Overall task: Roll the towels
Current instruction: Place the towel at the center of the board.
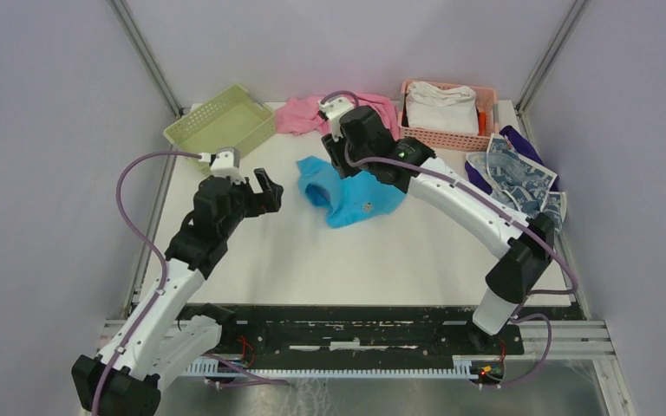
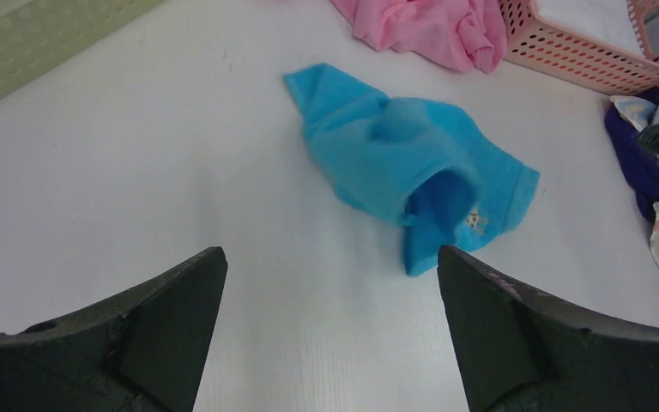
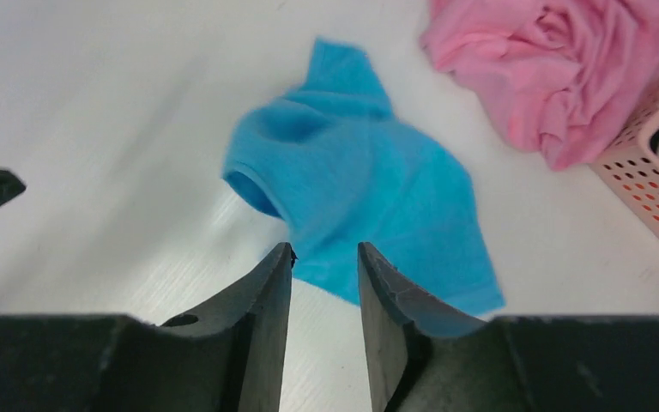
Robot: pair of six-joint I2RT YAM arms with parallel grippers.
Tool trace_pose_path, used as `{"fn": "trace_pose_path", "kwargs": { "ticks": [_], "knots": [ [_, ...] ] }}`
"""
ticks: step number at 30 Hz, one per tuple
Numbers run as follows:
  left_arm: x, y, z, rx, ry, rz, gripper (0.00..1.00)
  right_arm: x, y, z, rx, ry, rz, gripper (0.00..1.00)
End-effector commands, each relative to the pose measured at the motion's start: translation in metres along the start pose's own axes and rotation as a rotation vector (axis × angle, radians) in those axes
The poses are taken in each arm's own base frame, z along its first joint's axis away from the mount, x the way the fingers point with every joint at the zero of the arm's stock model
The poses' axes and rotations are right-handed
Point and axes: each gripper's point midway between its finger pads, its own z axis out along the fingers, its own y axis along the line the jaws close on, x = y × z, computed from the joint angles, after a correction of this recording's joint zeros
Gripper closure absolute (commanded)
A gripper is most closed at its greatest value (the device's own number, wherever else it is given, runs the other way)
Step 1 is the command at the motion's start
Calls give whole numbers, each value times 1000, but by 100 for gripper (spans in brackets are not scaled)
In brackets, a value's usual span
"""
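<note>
The right gripper's fingers [image 3: 326, 253] are seen parted by a narrow gap with nothing caught between them. They are poised above the bright blue towel [image 3: 360, 189], whose nearest hem shows just beyond the fingertips. The tips hang well clear of the cloth. The towel is spread ahead of these fingers, rumpled and half folded, with an open tuck on one side. From overhead its long axis is seen to run roughly left to right across the middle of the white bench [image 1: 312, 260], tilted slightly toward the near right. The right arm is judged much the nearer, its wrist hanging over the towel's far edge. The left gripper [image 2: 332, 253] is held wide open and empty, off the towel's left end and pointed at it, with bare bench between. Any roll is therefore judged to start from the right side, along that long axis. Farther out, a white towel with dark blue print [image 1: 516, 178] is heaped at the bench's right edge. A pink cloth [image 1: 295, 113] lies at the back between a green basket [image 1: 217, 126] and a pink basket [image 1: 486, 95].
</note>
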Motion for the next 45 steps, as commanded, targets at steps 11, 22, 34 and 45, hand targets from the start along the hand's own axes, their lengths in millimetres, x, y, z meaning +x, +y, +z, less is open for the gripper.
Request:
{"fn": "trace_pose_path", "kwargs": {
  "ticks": [11,22,34,45],
  "knots": [
    [57,17,34,-138,196,-155,0,107,-28,11,61,191,50,40],
    [95,36,66,-259,276,-200,0,163,-76,65,36,231,508,33],
    [23,54,140,-359,325,-7,0,185,-136,111,219,347,448,38],
    [33,74,215,-391,438,119,8,198,-129,140,163,421,432,43]
  ]
}}
